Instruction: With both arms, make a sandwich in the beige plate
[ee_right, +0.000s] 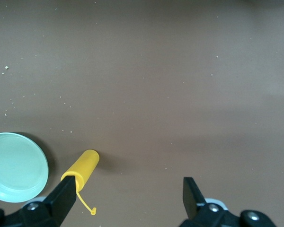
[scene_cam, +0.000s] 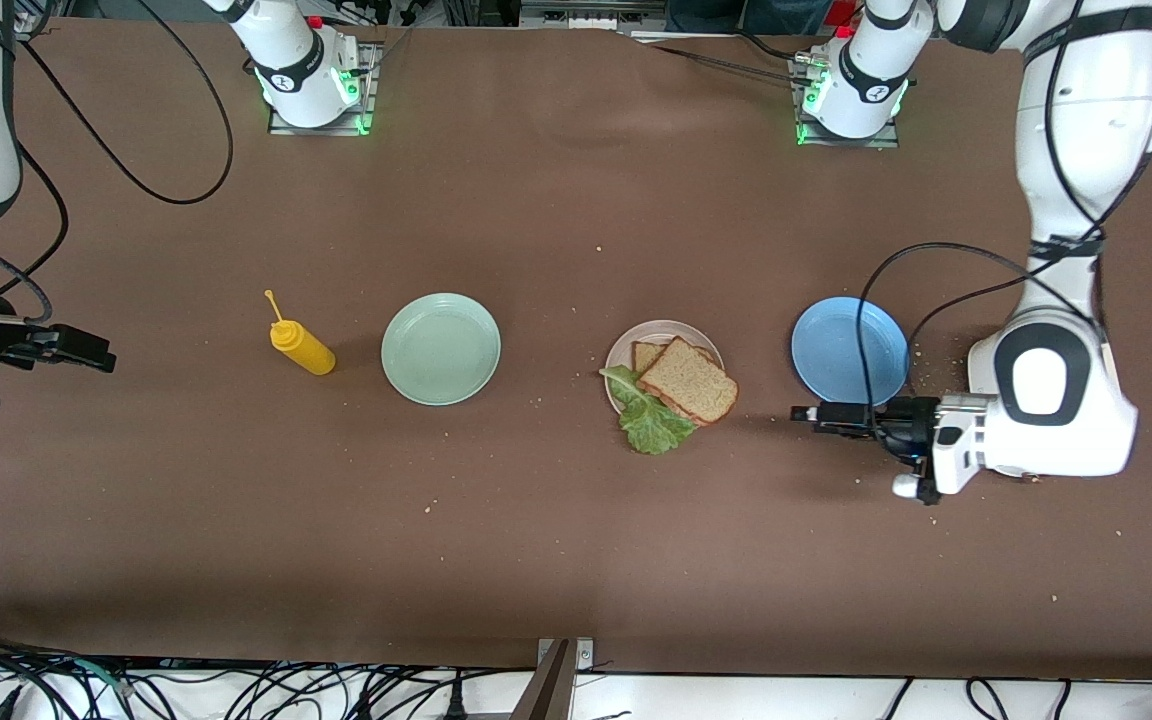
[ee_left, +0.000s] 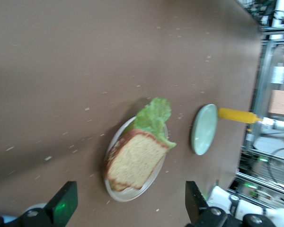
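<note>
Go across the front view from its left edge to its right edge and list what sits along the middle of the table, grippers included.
right gripper → yellow squeeze bottle → mint-green plate → beige plate with the sandwich → left gripper, open like the right one. The blue plate overlaps the left gripper's span.

You can't see much of the lower toast (scene_cam: 648, 355) — the upper slice (scene_cam: 688, 380) covers most of it, and part of the lettuce (scene_cam: 648, 415) too. Beside the plate (scene_cam: 626, 345), the blue plate (scene_cam: 848, 350) sits partly under a cable.
</note>
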Robot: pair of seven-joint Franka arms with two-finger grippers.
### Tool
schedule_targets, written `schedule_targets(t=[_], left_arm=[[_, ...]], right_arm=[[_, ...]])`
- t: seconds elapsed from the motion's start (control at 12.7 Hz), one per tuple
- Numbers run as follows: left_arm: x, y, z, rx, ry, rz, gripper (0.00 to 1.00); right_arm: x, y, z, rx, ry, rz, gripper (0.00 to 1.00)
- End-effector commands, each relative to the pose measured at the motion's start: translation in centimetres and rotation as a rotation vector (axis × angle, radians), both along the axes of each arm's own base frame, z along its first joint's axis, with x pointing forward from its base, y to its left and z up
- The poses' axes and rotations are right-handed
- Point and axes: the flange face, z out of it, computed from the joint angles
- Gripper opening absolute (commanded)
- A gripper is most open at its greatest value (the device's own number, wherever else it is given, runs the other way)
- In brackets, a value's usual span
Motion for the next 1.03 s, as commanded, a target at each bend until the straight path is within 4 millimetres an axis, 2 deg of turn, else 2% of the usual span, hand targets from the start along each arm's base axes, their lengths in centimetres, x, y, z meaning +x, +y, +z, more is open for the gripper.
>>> schedule_targets(t=[0.0, 0.24, 0.71, 0.95], left_arm=[[-0.4, 1.4, 4.5, 0.177, 0.016, 0.021, 1.0], [-0.8, 4.3, 7.4, 0.403, 0.017, 0.021, 1.0], [-2.5, 7.5, 14.7, 0.866, -0.038, -0.038, 1.0], [-3.4, 8.2, 15.7, 0.906, -0.005, -0.047, 1.0]], right_arm=[[-0.4, 0.0, 0.2, 0.0, 0.006, 0.011, 1.0], [-0.4, 0.0, 0.2, 0.0, 0.008, 0.011, 1.0], [-0.4, 0.0, 0.2, 0.0, 0.008, 0.011, 1.0], [-0.4, 0.0, 0.2, 0.0, 0.008, 0.011, 1.0]])
